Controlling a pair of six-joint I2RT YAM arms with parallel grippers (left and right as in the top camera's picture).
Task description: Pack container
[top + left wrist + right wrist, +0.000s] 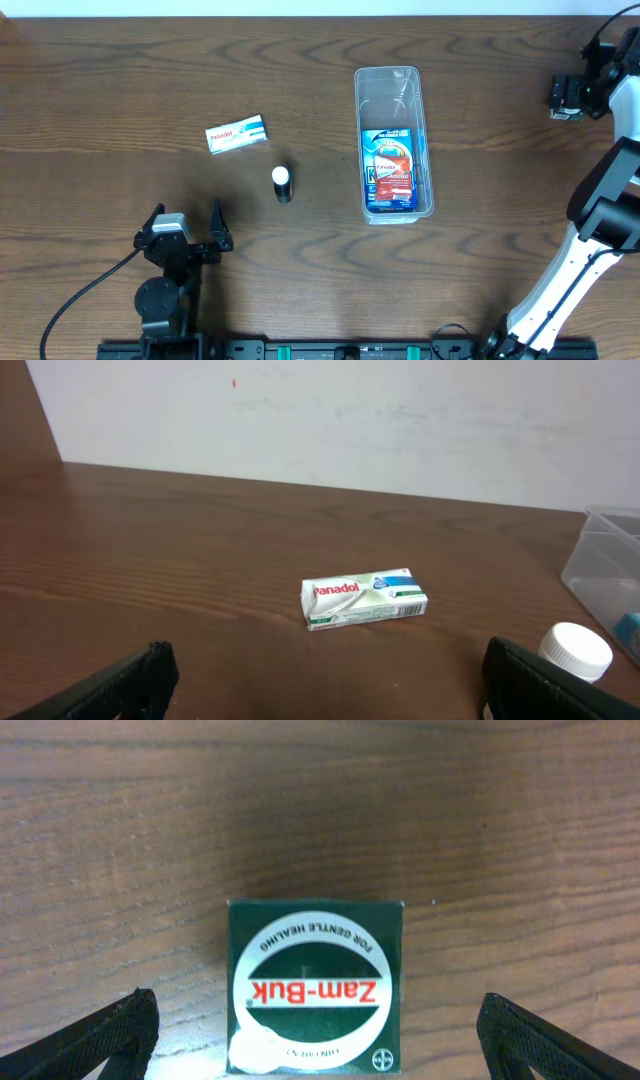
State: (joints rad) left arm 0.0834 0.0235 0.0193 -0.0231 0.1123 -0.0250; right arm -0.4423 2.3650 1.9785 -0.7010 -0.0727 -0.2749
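Far right: right gripper (pixel 318 1010) spread wide over Zam-Buk box (pixel 315 945), poised to grasp | left gripper (pixel 187 213) wide, facing Panadol box (pixel 363 600) | container (pixel 388 100), part-filled, awaits both

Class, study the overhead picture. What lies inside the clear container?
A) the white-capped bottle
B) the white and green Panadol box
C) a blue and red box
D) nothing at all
C: a blue and red box lies inside the container, while the white and green Panadol box and the white-capped bottle sit on the table outside it.
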